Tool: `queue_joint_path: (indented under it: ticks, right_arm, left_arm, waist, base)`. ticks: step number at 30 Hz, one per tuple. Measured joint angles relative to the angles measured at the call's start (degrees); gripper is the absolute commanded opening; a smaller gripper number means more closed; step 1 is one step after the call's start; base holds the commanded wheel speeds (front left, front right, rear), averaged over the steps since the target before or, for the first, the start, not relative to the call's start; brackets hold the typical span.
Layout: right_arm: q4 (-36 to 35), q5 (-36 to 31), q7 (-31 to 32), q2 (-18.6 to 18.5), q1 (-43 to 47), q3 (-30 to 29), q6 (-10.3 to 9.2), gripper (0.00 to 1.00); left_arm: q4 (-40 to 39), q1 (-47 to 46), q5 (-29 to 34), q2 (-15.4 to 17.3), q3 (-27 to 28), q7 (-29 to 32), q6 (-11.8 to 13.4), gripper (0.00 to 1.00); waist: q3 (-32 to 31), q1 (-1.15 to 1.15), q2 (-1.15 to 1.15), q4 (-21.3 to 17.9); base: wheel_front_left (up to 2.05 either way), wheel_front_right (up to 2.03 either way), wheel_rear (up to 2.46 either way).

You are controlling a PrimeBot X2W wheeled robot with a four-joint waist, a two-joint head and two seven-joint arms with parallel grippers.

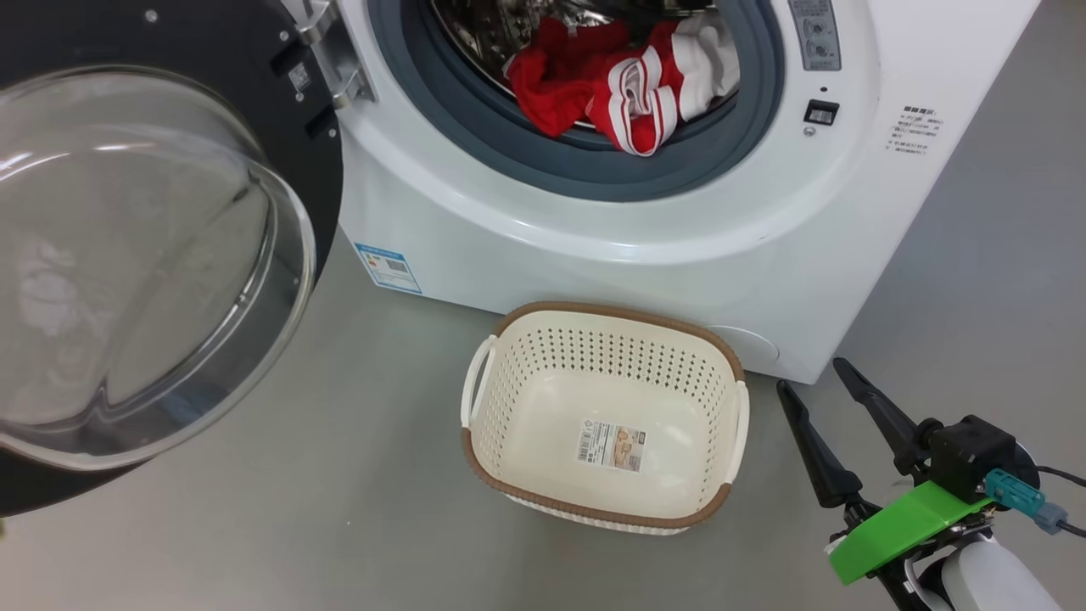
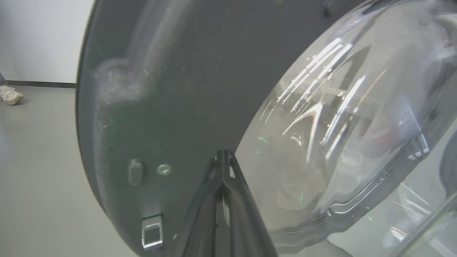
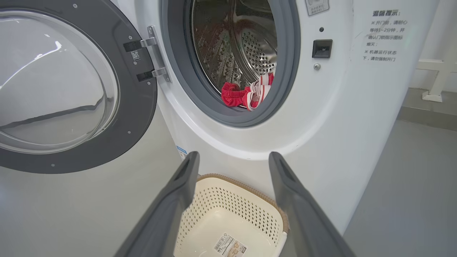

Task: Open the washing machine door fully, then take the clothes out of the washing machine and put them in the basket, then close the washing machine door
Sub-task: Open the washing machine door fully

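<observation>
The washing machine (image 1: 645, 255) (image 3: 321, 117) stands with its round black-rimmed door (image 1: 170, 255) (image 3: 71, 89) swung wide to the left. Red and white clothes (image 1: 628, 85) (image 3: 246, 95) lie at the drum's mouth, over the grey rubber ring. The cream basket (image 1: 604, 416) (image 3: 232, 217) sits on the floor before the machine, holding only its paper label. My right gripper (image 1: 814, 373) (image 3: 232, 159) is open at the basket's right, nothing between its fingers. My left gripper (image 2: 224, 153) is shut, its tips close against the door's inner side (image 2: 160, 107) beside the glass bowl (image 2: 339, 125).
Grey floor (image 1: 297, 475) spreads around the basket and under the door. A person's shoe (image 2: 10, 95) stands far off by the white wall in the left wrist view. A white frame (image 3: 437, 78) stands on the floor right of the machine.
</observation>
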Motion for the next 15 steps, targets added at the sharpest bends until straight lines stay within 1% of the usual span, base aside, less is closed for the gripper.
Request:
queue_joint_path:
  ticks: [2,3,4,5,7,8,9,10,15]
  right_arm:
    - [0.0,0.0,0.0,0.1,0.1,0.0,0.0,1.0]
    - [0.0,0.0,0.0,0.2,0.2,0.0,0.0,1.0]
    - [0.1,0.0,0.0,0.2,0.3,0.0,0.0,1.0]
    - [0.1,0.0,0.0,0.3,0.5,0.0,0.0,1.0]
    - [0.1,0.1,0.0,0.4,1.2,0.1,0.0,1.0]
    - [0.2,0.1,0.0,0.5,1.5,0.1,0.0,1.0]
    - [0.3,0.1,0.0,0.5,1.7,0.1,0.0,1.0]
    - [0.3,0.1,0.0,0.6,1.9,0.1,0.0,1.0]
    - [0.2,0.2,0.0,0.8,2.7,0.0,0.0,1.0]
  left_arm:
    - [-1.8,1.6,0.5,-1.1,-0.2,0.0,0.0,0.0]
    - [-2.6,2.6,0.8,-1.7,-0.4,0.0,0.0,0.05]
    - [-3.6,3.8,0.9,-2.2,-0.7,0.0,0.0,0.22]
    - [-4.7,4.9,0.9,-2.8,-1.0,0.0,0.0,0.35]
    - [-7.2,7.2,0.9,-3.9,-2.3,0.0,-0.4,0.55]
    - [-8.4,8.3,0.8,-4.5,-2.7,0.0,-0.4,0.81]
    - [-9.9,9.4,0.7,-5.1,-3.0,0.0,-0.4,0.98]
    - [-11.2,10.6,0.5,-5.4,-3.5,0.0,-0.4,1.0]
    - [-17.0,16.5,0.3,-7.9,-5.8,0.0,-0.4,1.0]
  waist:
    - [-0.6,0.0,0.0,0.2]
    - [-0.9,0.0,0.0,0.3]
    - [-1.2,0.0,0.0,0.3]
    - [-1.6,0.0,0.0,0.4]
    - [-2.3,0.0,0.0,0.5]
    - [-2.6,0.0,0.0,0.6]
    - [-3.0,0.0,0.0,0.6]
    - [-3.4,0.0,0.0,0.7]
    - [-4.9,0.0,0.0,0.8]
  base:
    - [0.0,0.0,0.0]
    - [0.0,0.0,0.0]
    - [0.0,0.0,0.0]
    - [0.0,0.0,0.0]
    - [0.0,0.0,0.0]
    - [0.0,0.0,0.0]
    - [0.0,0.0,0.0]
    - [0.0,0.0,0.0]
    - [0.0,0.0,0.0]
